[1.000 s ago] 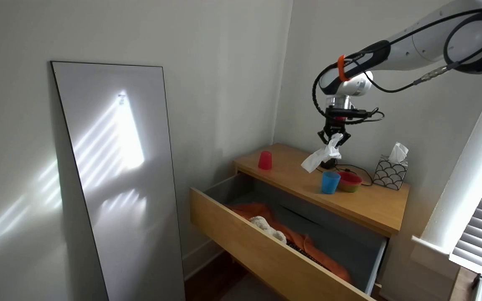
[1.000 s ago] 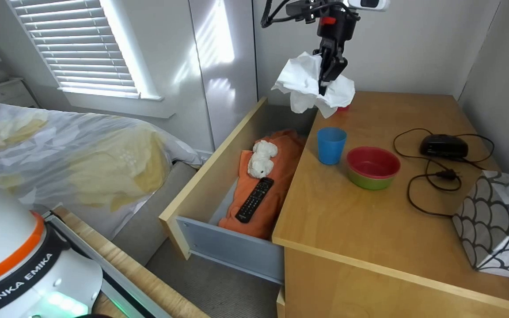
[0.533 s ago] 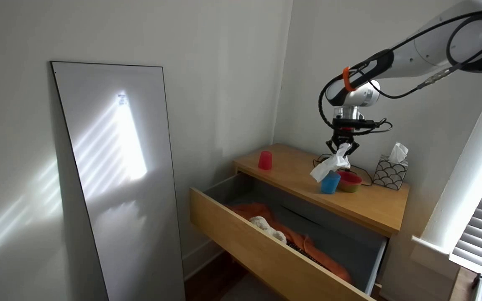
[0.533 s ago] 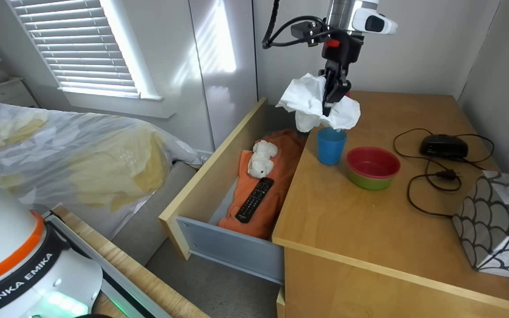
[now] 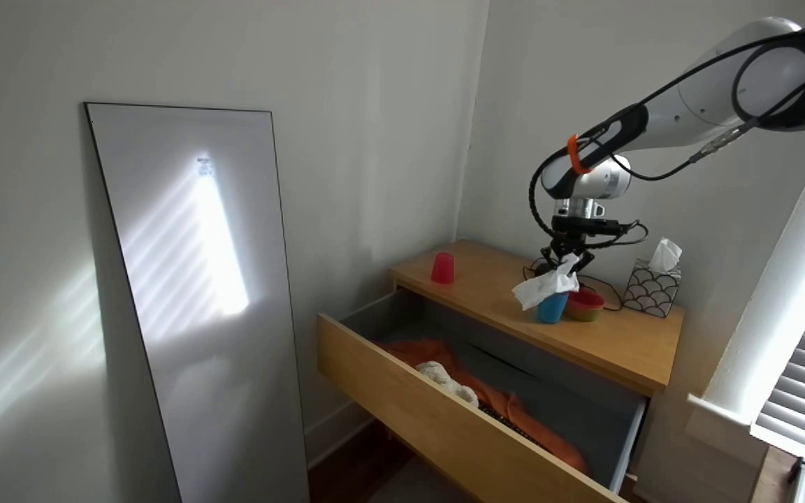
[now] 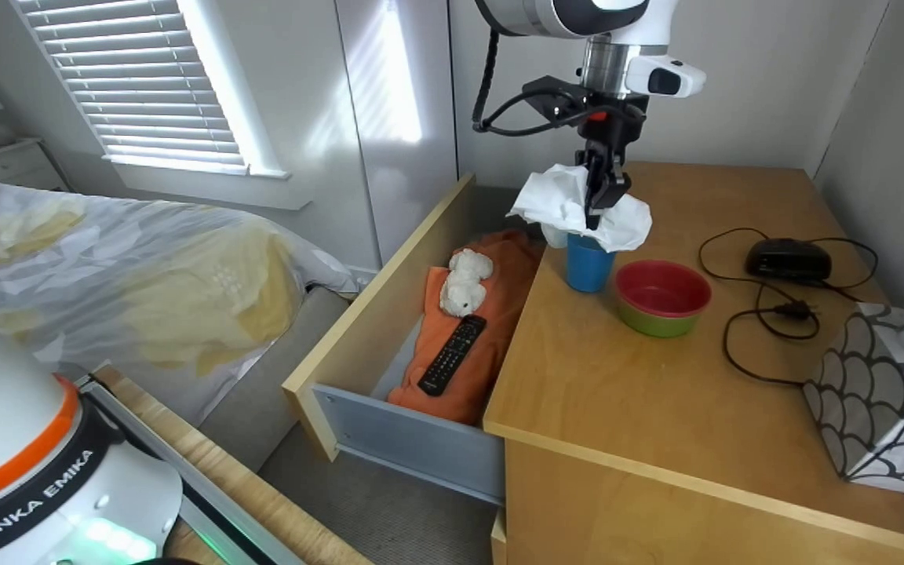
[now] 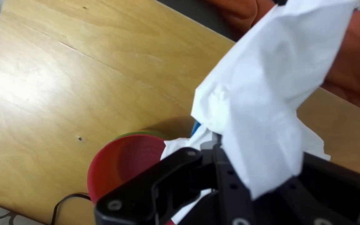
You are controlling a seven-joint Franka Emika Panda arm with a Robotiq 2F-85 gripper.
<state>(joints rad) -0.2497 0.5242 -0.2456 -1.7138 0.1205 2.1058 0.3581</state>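
tissue (image 5: 546,286) hangs crumpled from my hand (image 6: 592,218), and i have it pinched in a narrow grip, right over the blue cup (image 5: 550,310); whether they touch i can't tell from here. in an exterior view the red-and-green bowl (image 5: 585,305) sits just beyond to the right, and the patterned tissue box (image 5: 650,289) stands at the far right end of the dresser (image 5: 615,342).

I hold a crumpled white tissue (image 6: 555,198), pinched near its middle and flaring loosely to both sides, above an upright blue cup (image 6: 589,268) on the dresser top (image 6: 656,400), the cup's rim largely hidden by folds.
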